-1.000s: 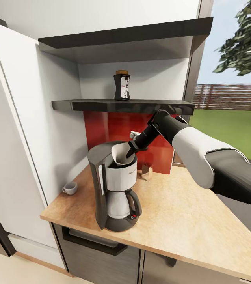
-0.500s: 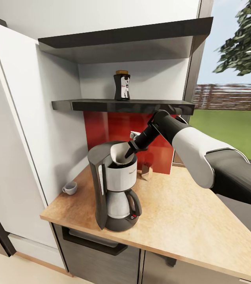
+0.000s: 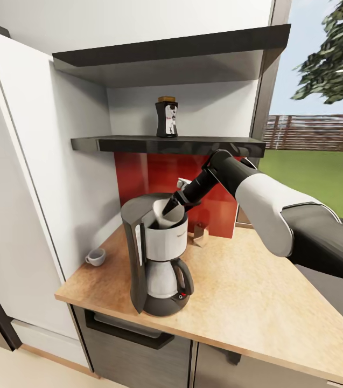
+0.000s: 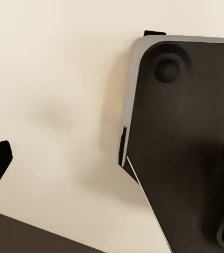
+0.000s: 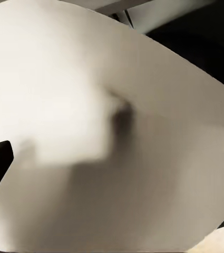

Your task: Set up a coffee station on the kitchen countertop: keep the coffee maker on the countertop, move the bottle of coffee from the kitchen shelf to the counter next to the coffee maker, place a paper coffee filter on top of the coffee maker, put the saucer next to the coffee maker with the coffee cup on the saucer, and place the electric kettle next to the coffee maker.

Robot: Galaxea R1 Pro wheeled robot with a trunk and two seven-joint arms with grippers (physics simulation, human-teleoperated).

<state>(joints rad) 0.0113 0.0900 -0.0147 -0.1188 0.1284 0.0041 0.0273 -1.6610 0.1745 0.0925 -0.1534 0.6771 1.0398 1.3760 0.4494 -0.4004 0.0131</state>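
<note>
The black and white coffee maker (image 3: 158, 269) stands on the wooden countertop (image 3: 257, 307). A white paper coffee filter (image 3: 165, 218) sits tilted in its open top, with my right gripper (image 3: 172, 205) open around its rim from the right. That filter (image 5: 112, 132) spreads close across the right wrist view. The dark bottle of coffee (image 3: 167, 117) stands upright on the black shelf (image 3: 203, 145) above. A small coffee cup (image 3: 96, 257) rests on the counter left of the maker. My left gripper (image 4: 114, 158) hangs open over pale floor, holding nothing.
A tall white cabinet (image 3: 26, 188) closes off the counter's left side, and a red backsplash (image 3: 149, 175) stands behind the maker. A small brown box (image 3: 200, 234) sits at the back beside the maker. A second shelf (image 3: 182, 51) hangs above the bottle. A dark part of the robot (image 4: 180, 137) lies under the left gripper.
My right gripper has opened in place over the coffee maker, and the filter has tipped and sunk further into the top. The camera and other things have not moved.
</note>
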